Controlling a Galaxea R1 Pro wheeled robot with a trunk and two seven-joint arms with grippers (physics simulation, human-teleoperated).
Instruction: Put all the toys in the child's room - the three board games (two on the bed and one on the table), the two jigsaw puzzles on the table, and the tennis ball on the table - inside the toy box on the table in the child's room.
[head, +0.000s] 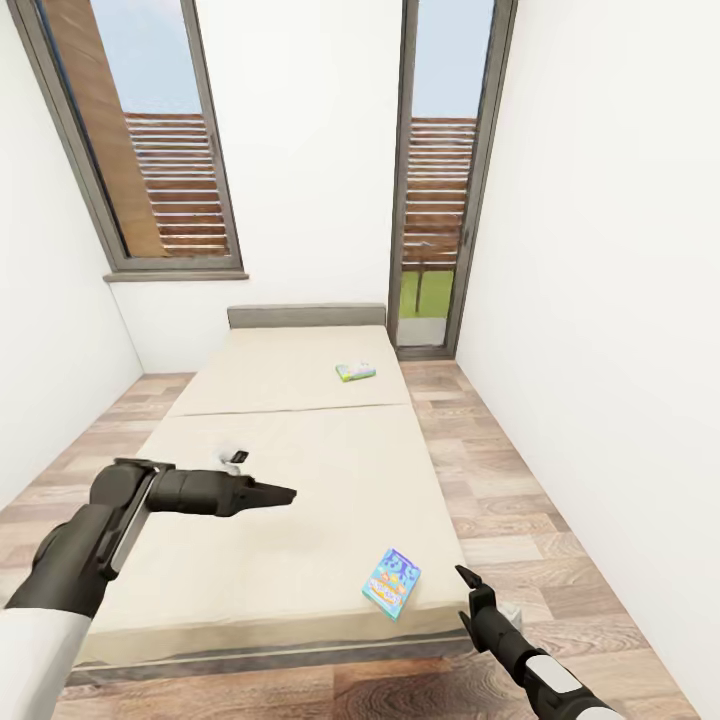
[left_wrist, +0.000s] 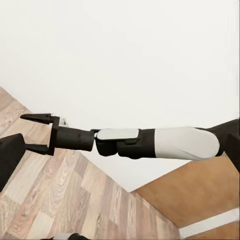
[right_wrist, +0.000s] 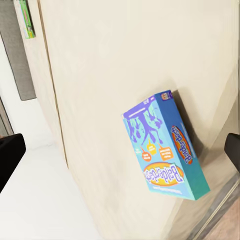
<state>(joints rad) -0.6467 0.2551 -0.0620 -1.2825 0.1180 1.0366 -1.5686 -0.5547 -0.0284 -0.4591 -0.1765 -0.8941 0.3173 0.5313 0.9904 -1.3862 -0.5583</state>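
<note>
Two board games lie on the beige bed (head: 300, 480). The blue board game (head: 392, 582) rests flat near the bed's front right corner, and my right gripper (head: 468, 592) hovers open just to its right, off the bed's edge. In the right wrist view the blue board game (right_wrist: 165, 147) sits ahead, between the dark fingertips (right_wrist: 10, 160) at the frame's sides. The green board game (head: 355, 372) lies farther up the bed, toward the headboard. My left gripper (head: 280, 493) hangs open over the bed's middle left, holding nothing. The left wrist view catches the right gripper (left_wrist: 24, 132), open.
White walls close in on both sides, with wooden floor strips (head: 520, 470) along the bed. A window (head: 150, 140) and a glass door (head: 440, 180) stand behind the grey headboard (head: 305, 316). The small white-and-dark object (head: 232, 458) near my left arm is its wrist camera.
</note>
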